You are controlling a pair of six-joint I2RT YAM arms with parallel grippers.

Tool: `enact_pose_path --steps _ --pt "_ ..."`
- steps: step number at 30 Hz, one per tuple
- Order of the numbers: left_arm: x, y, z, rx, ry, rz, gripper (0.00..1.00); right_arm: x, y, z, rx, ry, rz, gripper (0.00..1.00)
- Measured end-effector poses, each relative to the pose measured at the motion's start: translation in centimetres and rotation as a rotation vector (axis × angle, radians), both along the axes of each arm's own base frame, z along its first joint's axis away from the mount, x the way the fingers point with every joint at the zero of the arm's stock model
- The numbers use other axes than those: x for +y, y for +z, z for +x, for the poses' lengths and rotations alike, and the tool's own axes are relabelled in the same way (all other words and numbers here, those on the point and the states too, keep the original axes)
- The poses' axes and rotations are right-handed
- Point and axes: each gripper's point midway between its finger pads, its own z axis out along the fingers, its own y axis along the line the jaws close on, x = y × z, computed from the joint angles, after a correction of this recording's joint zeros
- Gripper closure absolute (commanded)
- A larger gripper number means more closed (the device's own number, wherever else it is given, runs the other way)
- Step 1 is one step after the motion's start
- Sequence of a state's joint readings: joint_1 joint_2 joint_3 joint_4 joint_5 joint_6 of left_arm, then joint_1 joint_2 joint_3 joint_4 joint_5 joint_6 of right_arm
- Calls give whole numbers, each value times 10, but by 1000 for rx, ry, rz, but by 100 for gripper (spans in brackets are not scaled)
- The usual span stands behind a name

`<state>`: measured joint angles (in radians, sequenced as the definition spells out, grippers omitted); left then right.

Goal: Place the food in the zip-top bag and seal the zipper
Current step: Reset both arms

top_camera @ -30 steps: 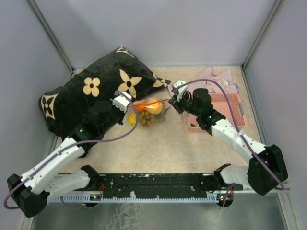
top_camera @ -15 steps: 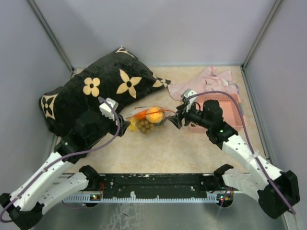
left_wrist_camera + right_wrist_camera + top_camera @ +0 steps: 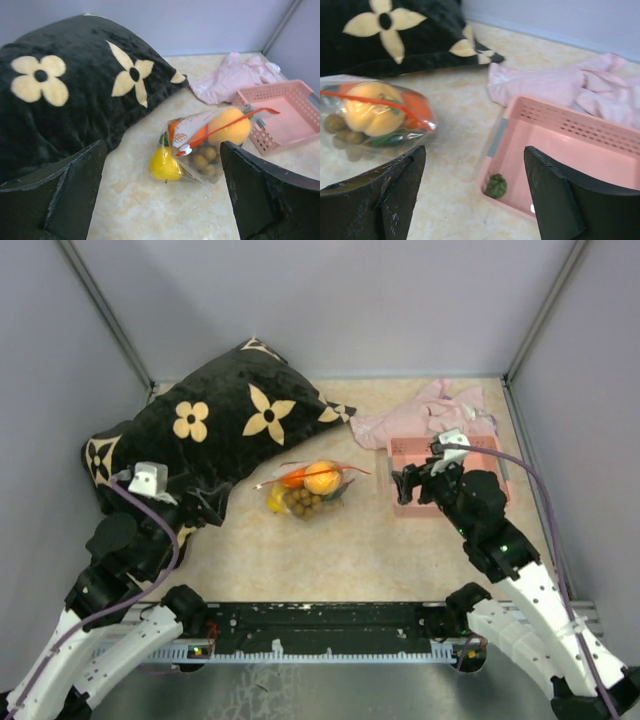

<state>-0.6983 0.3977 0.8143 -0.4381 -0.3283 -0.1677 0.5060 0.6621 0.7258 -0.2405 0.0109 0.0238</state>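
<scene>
Two grippers, both clear of the bag (nothing between either pair of fingers). Left gripper (image 3: 210, 508) raised beside the black flowered pillow (image 3: 200, 430), fingers spread wide, well apart from the bag. Right gripper (image 3: 412, 482) over the near-left corner of the pink basket (image 3: 505, 130), fingers likewise parted.

Between the two, on the beige marbled table (image 3: 330, 550), the zip-top bag (image 3: 305, 485), lying near the pillow's corner and near the basket's left wall without touching it.

Inside, seen through the clear plastic:
- an orange round fruit (image 3: 230, 125) uppermost
- a red-orange one (image 3: 187, 132) beside it
- a yellow lemon (image 3: 165, 165) at the near-left end
- a brownish-green grape bunch (image 3: 202, 162) underneath

Across the top of the fruit, the orange-red zipper (image 3: 225, 127), running slantwise, with a small white slider (image 3: 185, 149) at its left end. Sealed along its whole width or not: impossible to tell.

In the basket's near corner, one small green lumpy piece (image 3: 496, 186), alone. Behind the basket, a crumpled pale pink cloth (image 3: 420, 420), touching its far rim.
</scene>
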Motion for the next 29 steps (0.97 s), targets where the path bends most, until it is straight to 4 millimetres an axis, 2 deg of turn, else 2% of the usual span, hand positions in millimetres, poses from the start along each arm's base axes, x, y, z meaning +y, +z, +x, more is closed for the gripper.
enact_pose_path --steps 4,10,13,14,19,29 --pt "23 16 -4 -61 88 -54 0 -42 17 -7 -51 -194 14 20" --pt "52 36 -10 -167 201 -145 0 -99 53 -37 -211 -407 114 20" --pt "63 30 -9 -208 260 -178 0 -113 57 -46 -260 -461 155 20" --pt "66 16 -4 -213 295 -171 0 -120 48 -47 -260 -494 154 20" --pt "72 -1 0 -205 340 -135 0 -121 41 -45 -249 -505 138 20" --pt "79 0 2 -226 383 -117 0 -123 44 -47 -260 -510 144 19"
